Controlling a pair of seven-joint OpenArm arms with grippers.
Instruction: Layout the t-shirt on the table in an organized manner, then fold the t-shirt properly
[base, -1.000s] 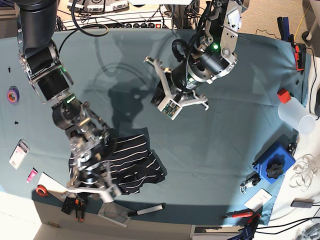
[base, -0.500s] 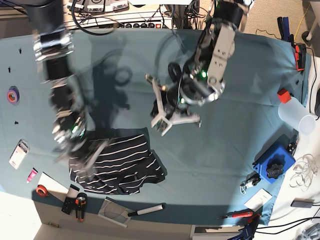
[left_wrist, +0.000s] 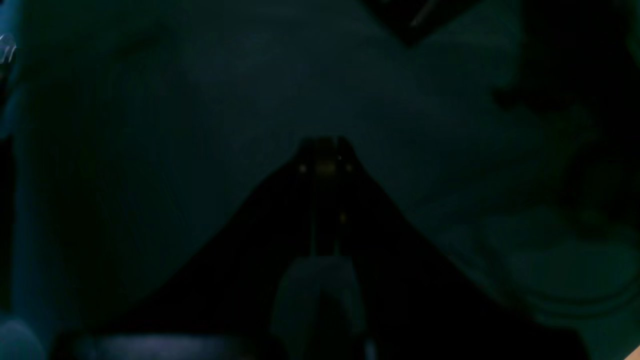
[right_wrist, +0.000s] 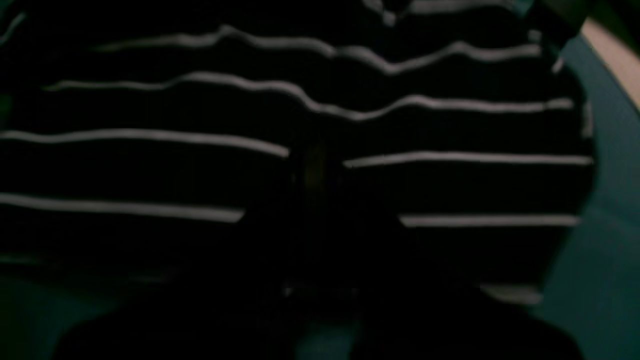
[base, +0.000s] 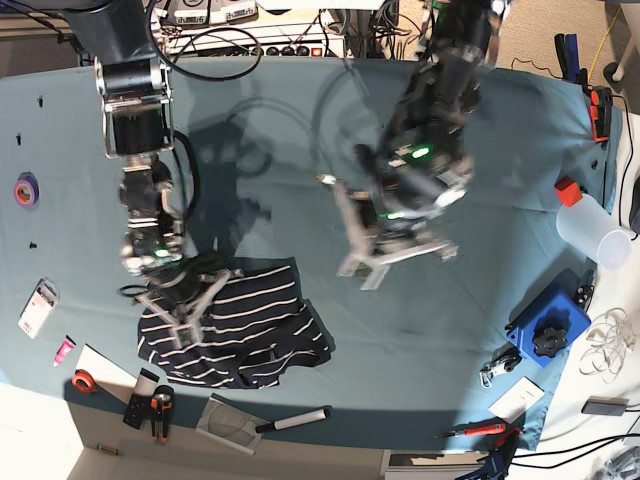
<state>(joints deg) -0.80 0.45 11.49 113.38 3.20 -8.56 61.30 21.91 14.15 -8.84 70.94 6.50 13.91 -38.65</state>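
Base view: the t-shirt (base: 235, 335) is lying bunched near the table's (base: 480, 220) front-left edge; the right gripper (base: 180, 318), clenched, is hovering over its left end, while the left gripper (base: 385, 255), also clenched and empty, is hanging well apart

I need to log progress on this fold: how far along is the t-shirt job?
Early. Done: nothing visibly. The t-shirt lies bunched near the table front edge, sleeves not spread. In hand: the right gripper is shut, low over its left part; the left gripper hovers shut, apart. Left: spreading flat, then folding.
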